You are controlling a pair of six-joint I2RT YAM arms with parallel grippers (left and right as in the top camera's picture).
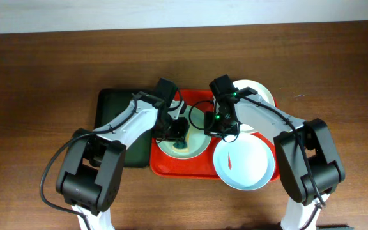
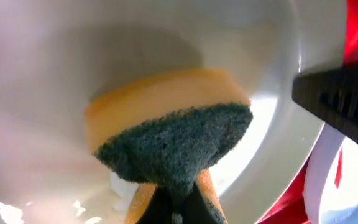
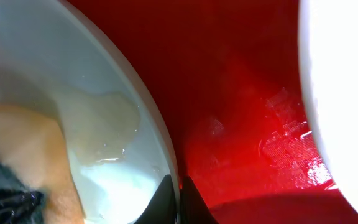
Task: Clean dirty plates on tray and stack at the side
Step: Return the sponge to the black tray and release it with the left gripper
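The pale mint green plate (image 1: 197, 144) lies on the red tray (image 1: 171, 167). My left gripper (image 1: 177, 131) is shut on a yellow sponge with a dark scouring side (image 2: 173, 134), pressed into the plate's bowl (image 2: 55, 74). My right gripper (image 1: 219, 124) is shut on the plate's right rim (image 3: 160, 149), one finger inside and one outside, over the tray floor (image 3: 241, 112). The pale blue plate (image 1: 245, 163) with a red smear sits at the tray's front right. The white plate (image 1: 257, 96) lies at the back right.
A dark green tray (image 1: 117, 112) lies left of the red tray, under my left arm. The brown wooden table (image 1: 43, 76) surrounds both trays. A pale wall strip runs along the far edge.
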